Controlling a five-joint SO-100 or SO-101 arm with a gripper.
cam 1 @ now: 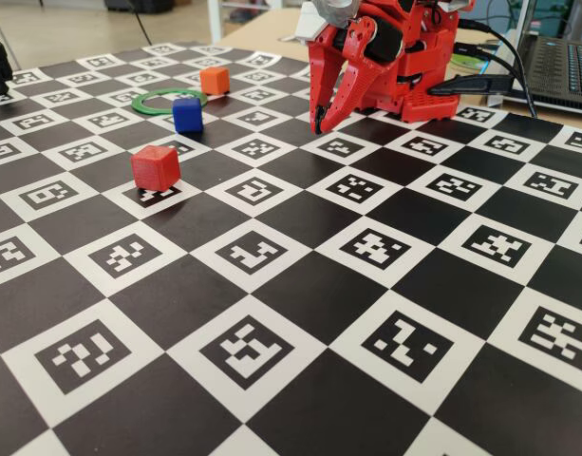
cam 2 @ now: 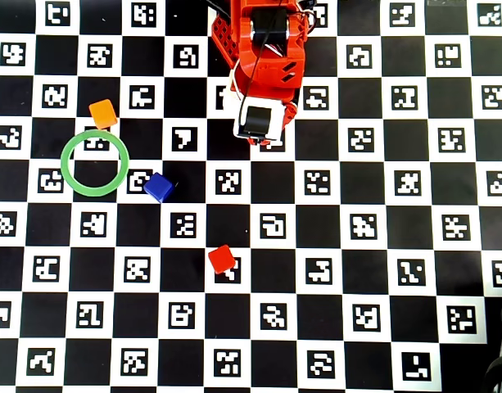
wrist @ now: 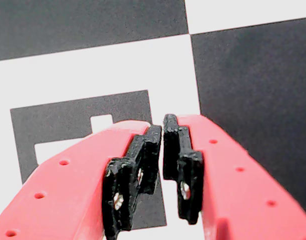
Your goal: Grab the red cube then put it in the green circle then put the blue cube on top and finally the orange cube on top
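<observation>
Three cubes untouched; gripper nearly closed, empty, parked by the base. Risk: reaching red cube without opening knocks it further from green circle

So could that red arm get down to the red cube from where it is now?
Probably yes. The red cube stands alone on the board, apart from the blue cube, and nothing lies between it and the closed, empty fingers.

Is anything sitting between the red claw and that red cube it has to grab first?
Nothing visible does. In the overhead view, only bare checkered board lies between the gripper and the red cube. The blue cube sits off to the left, beside the green circle.
</observation>
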